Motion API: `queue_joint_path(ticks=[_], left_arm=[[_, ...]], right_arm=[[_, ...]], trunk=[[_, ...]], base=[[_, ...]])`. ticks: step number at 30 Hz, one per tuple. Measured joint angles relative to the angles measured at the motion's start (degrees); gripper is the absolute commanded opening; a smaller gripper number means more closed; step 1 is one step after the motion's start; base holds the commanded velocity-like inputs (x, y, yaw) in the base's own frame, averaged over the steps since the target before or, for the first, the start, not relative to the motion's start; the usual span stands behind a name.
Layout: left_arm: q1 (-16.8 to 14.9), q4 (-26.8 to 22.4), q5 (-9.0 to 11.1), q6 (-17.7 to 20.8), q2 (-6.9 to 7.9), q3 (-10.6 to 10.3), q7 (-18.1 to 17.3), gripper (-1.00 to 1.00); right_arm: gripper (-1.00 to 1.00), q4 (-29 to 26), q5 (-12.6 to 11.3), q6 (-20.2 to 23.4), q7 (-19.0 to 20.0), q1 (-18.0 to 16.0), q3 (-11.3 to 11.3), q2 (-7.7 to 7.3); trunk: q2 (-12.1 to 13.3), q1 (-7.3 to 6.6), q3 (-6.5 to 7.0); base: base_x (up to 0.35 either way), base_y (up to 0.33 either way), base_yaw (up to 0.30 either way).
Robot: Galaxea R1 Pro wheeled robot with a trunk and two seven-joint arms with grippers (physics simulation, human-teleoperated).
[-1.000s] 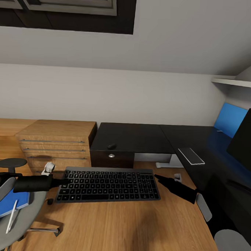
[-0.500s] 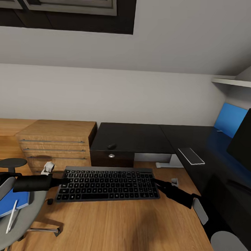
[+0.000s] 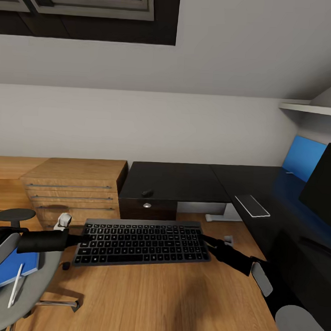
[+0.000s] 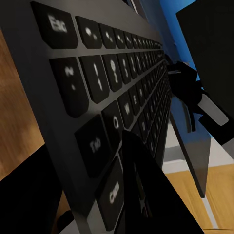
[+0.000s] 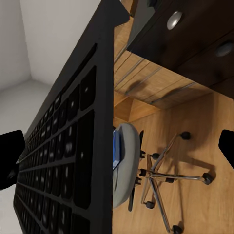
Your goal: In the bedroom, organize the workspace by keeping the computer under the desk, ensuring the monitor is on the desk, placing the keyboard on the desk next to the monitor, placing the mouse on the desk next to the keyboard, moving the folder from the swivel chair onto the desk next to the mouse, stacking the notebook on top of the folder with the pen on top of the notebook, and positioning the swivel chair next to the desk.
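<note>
- I had the keyboard (image 3: pixel 143 243) pinched at its left end, left gripper (image 3: pixel 84 240) clamped, right gripper (image 3: pixel 206 243) still open around the right end, keeping it level.
- The counter (image 3: pixel 174 180) lay just ahead.

Esc key: "Esc" is read on the corner key of the keyboard (image 4: pixel 105 92)
Tab and Caps keys: blurred lettering is seen beside the left gripper (image 4: pixel 141 195)

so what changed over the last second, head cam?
The right gripper closed in on the right end of the keyboard; the right arm slid left. The keyboard rose slightly, held level by the left gripper alone. The left gripper stays clamped on its left end. Desk, mouse, swivel chair, folder and pen are unchanged.
</note>
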Motion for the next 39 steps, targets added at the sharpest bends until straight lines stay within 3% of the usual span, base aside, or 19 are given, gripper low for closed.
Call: queue_joint_path(ticks=[11,34,35,39], left_arm=[[0.00,0.01,-0.35,-0.28,-0.04,-0.03,0.09,-1.00],[-0.01,-0.01,-0.92,-0.61,-0.08,-0.09,0.34,-1.00],[-0.01,-0.02,-0.93,-0.61,-0.08,-0.09,0.34,-1.00],[-0.01,-0.02,-0.97,-0.62,-0.09,-0.09,0.34,-1.00]], right_arm=[[1.00,0.41,-0.04,2.02,-0.01,0.00,-0.01,2.07],[1.00,1.00,0.02,4.23,-0.03,-0.02,-0.11,2.28],[-1.00,1.00,0.02,4.23,-0.03,-0.02,-0.12,2.28],[-1.00,1.00,0.02,4.19,-0.24,-0.01,-0.07,2.29]], trunk=[[0.00,0.00,0.00],[0.00,0.00,0.00],[0.00,0.00,0.00],[0.00,0.00,0.00]], base=[[0.000,0.000,0.000],[0.000,0.000,0.000],[0.000,0.000,0.000],[0.000,0.000,0.000]])
